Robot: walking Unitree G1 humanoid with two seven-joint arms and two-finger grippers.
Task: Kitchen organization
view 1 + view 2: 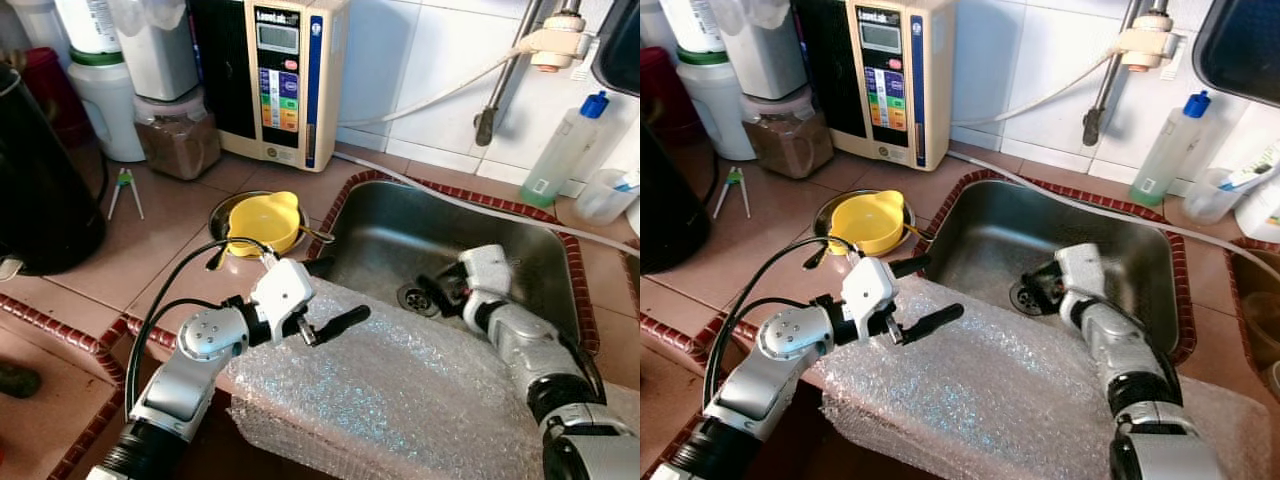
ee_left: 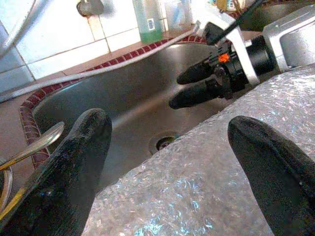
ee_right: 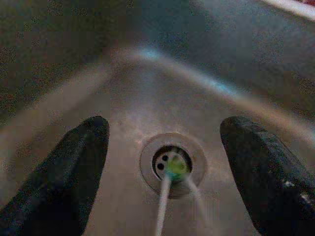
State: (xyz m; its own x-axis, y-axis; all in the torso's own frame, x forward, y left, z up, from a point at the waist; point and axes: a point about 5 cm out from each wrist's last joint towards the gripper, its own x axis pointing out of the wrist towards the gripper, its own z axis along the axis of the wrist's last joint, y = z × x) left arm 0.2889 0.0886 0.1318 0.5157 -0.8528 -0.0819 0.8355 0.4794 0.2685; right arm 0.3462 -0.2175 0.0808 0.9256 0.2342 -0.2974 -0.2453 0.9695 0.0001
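Observation:
A steel sink (image 1: 520,250) is set into the tiled counter. Its drain (image 3: 172,164) holds two thin white sticks joined at a green end (image 3: 173,167). My right gripper (image 1: 428,290) reaches down into the basin just above the drain, open, with one finger on each side of the sticks and nothing held. My left gripper (image 1: 335,293) hovers open and empty over the sink's near left corner, above a sheet of bubble wrap (image 1: 400,390) draped over the front rim. A yellow bowl (image 1: 263,220) sits on a metal dish left of the sink.
Along the back wall stand a water ioniser (image 1: 285,75), a jar of brown powder (image 1: 180,135), white jugs and a green soap bottle (image 1: 565,150). A black pot (image 1: 40,180) is at far left. A white hose (image 1: 450,195) crosses the sink's back rim.

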